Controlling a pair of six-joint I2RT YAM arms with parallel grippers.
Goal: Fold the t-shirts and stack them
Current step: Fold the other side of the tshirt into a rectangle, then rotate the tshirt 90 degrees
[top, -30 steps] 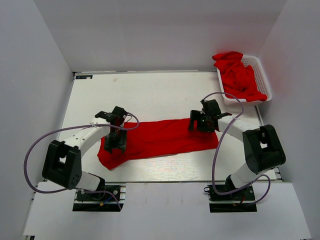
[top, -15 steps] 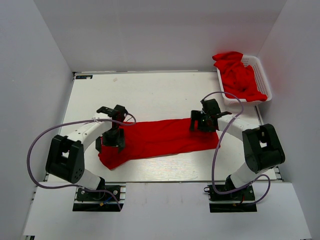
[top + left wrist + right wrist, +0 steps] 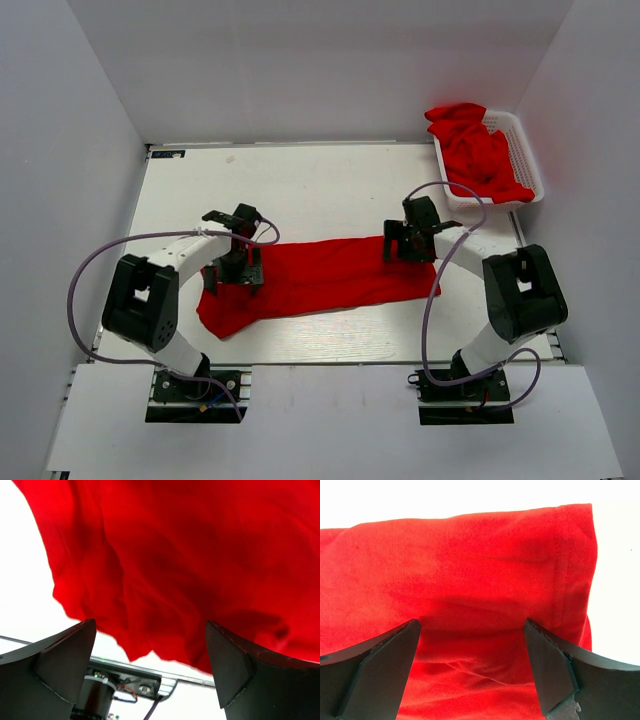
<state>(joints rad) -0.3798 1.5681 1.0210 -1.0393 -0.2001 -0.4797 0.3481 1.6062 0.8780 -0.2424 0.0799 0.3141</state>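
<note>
Likely a fold grasp: left gripper and right gripper, jaws spread, over the t-shirt at its 9 and 3 o'clock ends; next, pinch both

You see one red t-shirt lying as a long strip across the table, the left gripper over its left end, the right gripper over its far right corner, and more t-shirts heaped in the far-right basket.

red t-shirt lying flat, others heaped
</note>
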